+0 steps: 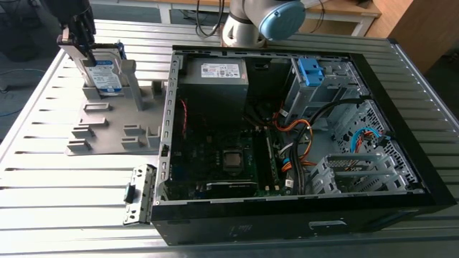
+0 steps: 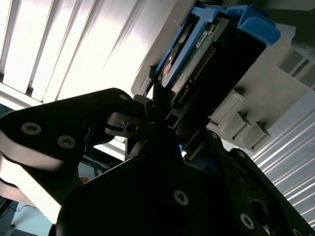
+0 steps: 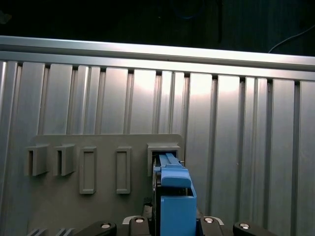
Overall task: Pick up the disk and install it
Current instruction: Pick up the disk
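fingers (image 2: 157,105) of the gripper (image 1: 87,54) closed on the disk (image 1: 105,76), gripping its top edge. disk: flat, silver, white-and-blue label, blue bracket (image 3: 175,194). it stands upright in a slot of the grey holder (image 1: 107,115) on the slatted table (image 1: 43,177), at the exterior view's left of the open computer case (image 1: 301,204). exterior view gives the label face; second wrist view gives connector pins (image 2: 199,69) along one edge; first wrist view gives the bracket end-on.
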`<state>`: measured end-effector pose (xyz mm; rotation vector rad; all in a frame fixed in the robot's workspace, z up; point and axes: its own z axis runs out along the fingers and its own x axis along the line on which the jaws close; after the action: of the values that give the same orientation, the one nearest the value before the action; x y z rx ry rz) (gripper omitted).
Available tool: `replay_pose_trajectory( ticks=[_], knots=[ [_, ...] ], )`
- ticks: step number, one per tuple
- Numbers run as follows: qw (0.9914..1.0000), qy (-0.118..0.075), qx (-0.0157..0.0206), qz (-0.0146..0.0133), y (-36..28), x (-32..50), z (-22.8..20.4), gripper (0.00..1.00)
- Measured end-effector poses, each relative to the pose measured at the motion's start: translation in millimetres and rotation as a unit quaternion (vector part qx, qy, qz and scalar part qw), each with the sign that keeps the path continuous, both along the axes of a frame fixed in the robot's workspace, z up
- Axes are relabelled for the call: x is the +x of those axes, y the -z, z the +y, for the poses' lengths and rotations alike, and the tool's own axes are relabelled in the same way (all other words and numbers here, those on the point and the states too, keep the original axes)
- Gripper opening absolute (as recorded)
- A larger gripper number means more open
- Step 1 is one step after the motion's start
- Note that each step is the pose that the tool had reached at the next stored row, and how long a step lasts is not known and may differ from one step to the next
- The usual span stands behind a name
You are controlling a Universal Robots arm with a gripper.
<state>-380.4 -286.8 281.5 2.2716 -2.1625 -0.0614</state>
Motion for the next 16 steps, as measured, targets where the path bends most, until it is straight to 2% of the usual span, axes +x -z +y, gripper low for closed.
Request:
replay_pose_trajectory(
  ticks=[7,16],
  knots=[
    [1.0,0.0,0.0001,-0.0001,0.2,0.0,0.0,0.36],
    [1.0,0.0,0.0001,-0.0001,-4.9,0.0,0.0,0.36]
  ],
)
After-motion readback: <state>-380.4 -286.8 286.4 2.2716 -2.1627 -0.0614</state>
